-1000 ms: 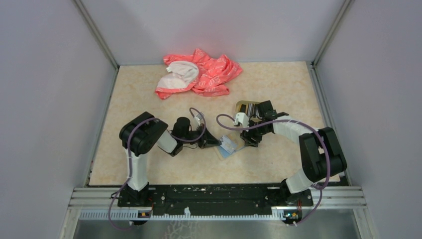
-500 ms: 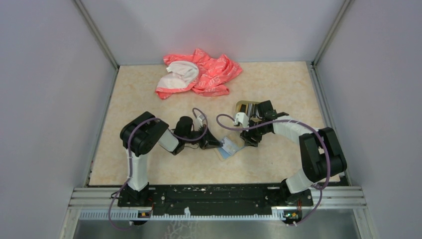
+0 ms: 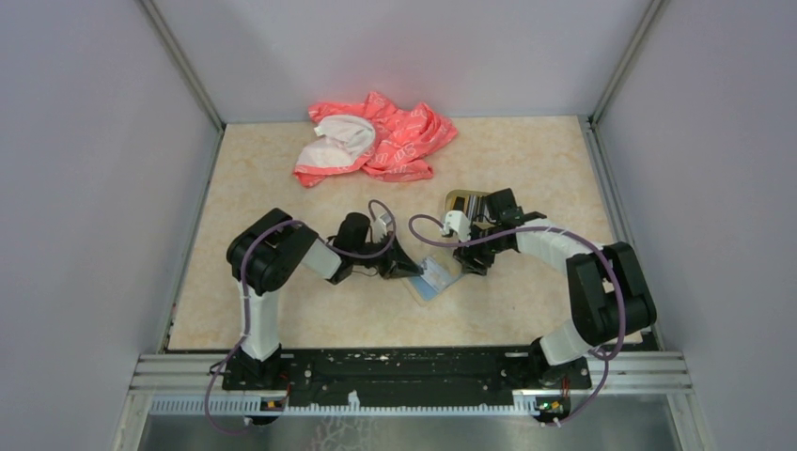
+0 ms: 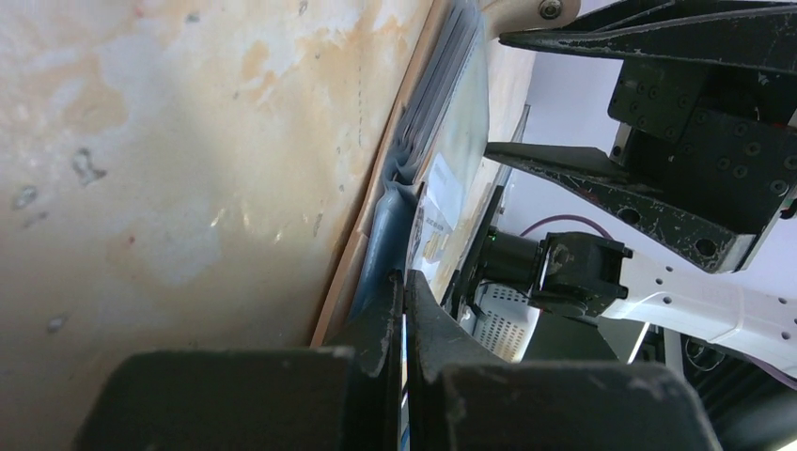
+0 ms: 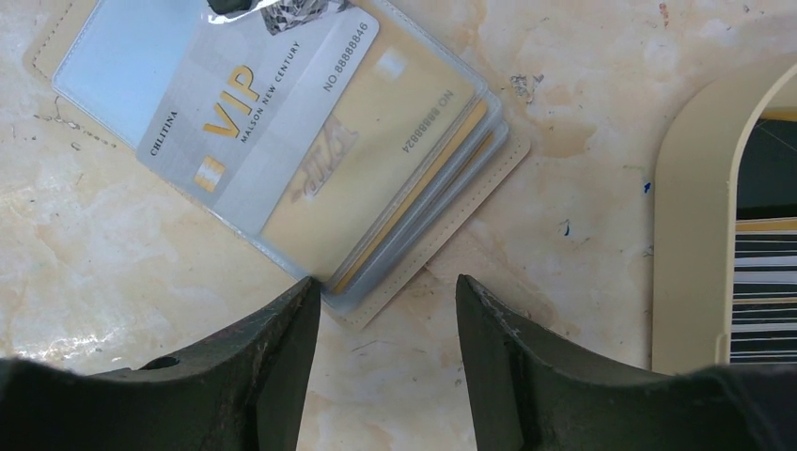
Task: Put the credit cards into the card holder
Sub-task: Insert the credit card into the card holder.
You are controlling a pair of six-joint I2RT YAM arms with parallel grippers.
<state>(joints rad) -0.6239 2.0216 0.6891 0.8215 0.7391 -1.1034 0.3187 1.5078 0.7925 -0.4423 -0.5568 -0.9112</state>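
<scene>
The beige card holder [image 3: 434,278] lies open on the table between both grippers, its clear sleeves stacked [image 5: 414,160]. A silver VIP credit card [image 5: 246,105] rests partly inside the top sleeve. My left gripper [image 3: 411,271] is shut on that card's far edge; a thin bright sliver shows between its fingers [image 4: 405,274], with the holder edge-on just ahead [image 4: 390,221]. My right gripper [image 5: 387,282] is open and low over the table, its left fingertip [image 5: 305,299] touching the holder's near corner. More striped credit cards [image 5: 766,272] sit in the tan tray [image 5: 691,188].
The tan tray [image 3: 455,196] stands just behind the right gripper. A crumpled pink and white cloth [image 3: 376,137] lies at the back of the table. Grey walls close in on both sides and the back.
My left wrist has edged right toward the card holder, keeping its grip. The right arm and the holder have barely moved.
</scene>
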